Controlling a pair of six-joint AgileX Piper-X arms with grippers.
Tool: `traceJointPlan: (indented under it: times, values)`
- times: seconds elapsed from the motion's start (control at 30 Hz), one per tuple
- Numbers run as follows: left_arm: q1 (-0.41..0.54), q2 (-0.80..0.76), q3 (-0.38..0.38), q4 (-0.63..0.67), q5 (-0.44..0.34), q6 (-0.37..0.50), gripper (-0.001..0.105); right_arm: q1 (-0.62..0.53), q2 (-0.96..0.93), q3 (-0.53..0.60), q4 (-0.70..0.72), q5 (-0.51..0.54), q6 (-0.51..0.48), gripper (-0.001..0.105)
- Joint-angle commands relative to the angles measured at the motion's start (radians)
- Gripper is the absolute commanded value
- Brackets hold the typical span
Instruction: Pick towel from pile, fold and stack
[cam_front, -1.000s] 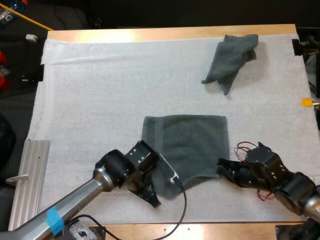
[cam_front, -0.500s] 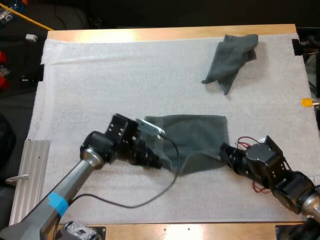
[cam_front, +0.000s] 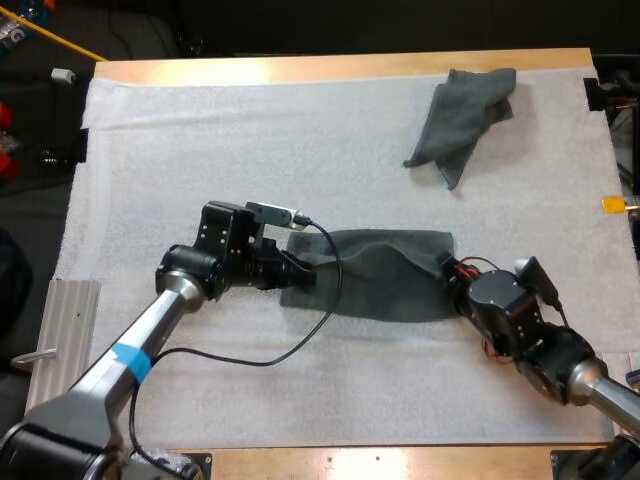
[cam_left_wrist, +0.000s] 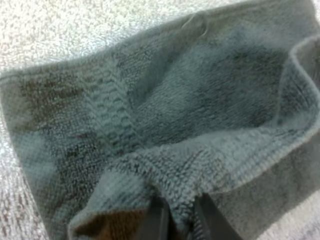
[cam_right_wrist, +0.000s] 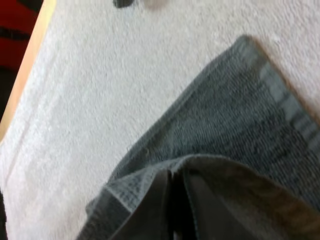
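While left gripper (cam_front: 300, 275) and right gripper (cam_front: 447, 276) clamp its ends, the towel (cam_front: 385, 282) stretches left-to-right — folded.

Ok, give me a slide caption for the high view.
Left gripper and right gripper grip the half-folded towel; crumpled towel lies far right.

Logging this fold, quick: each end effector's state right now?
Left end effector: closed on the half-folded towel.
Right end effector: closed on the same towel.
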Motion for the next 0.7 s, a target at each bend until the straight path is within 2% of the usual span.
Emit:
traceJointPlan:
  times: [0.0, 0.23, 0.3, 0.4, 0.47, 0.5, 0.53, 0.57, 0.63, 0.67]
  values:
    - [0.000, 0.004, -0.004, -0.016, -0.001, -0.008, 0.000, -0.002, 0.016, -0.005, -0.034, 0.013, 0.000, 0.000]
    - [0.000, 0.013, -0.004, -0.042, -0.025, 0.005, 0.002, -0.002, 0.071, -0.005, -0.125, 0.013, 0.000, 0.000]
    - [0.000, 0.013, -0.004, -0.050, -0.025, 0.005, 0.011, -0.002, 0.076, -0.005, -0.152, 0.016, 0.000, 0.000]
    - [0.000, 0.013, -0.004, -0.069, -0.025, 0.002, 0.038, -0.002, 0.076, -0.005, -0.201, 0.052, 0.000, 0.005]
    - [0.000, 0.013, -0.004, -0.088, -0.009, -0.007, 0.062, -0.002, 0.076, -0.005, -0.238, 0.073, 0.000, 0.023]
    - [0.000, 0.013, -0.007, -0.089, -0.007, -0.008, 0.070, -0.002, 0.076, -0.005, -0.247, 0.076, 0.000, 0.028]
    - [0.000, 0.013, -0.013, -0.089, -0.007, -0.007, 0.072, -0.002, 0.076, -0.005, -0.263, 0.090, 0.000, 0.042]
    - [0.000, 0.013, -0.022, -0.089, 0.006, -0.007, 0.070, -0.002, 0.076, -0.005, -0.285, 0.100, -0.003, 0.058]
    - [0.000, 0.013, -0.042, -0.085, 0.046, -0.007, 0.065, -0.002, 0.076, -0.005, -0.323, 0.103, -0.039, 0.075]
    - [0.000, 0.013, -0.059, -0.079, 0.087, -0.007, 0.061, -0.002, 0.076, -0.005, -0.349, 0.099, -0.080, 0.078]
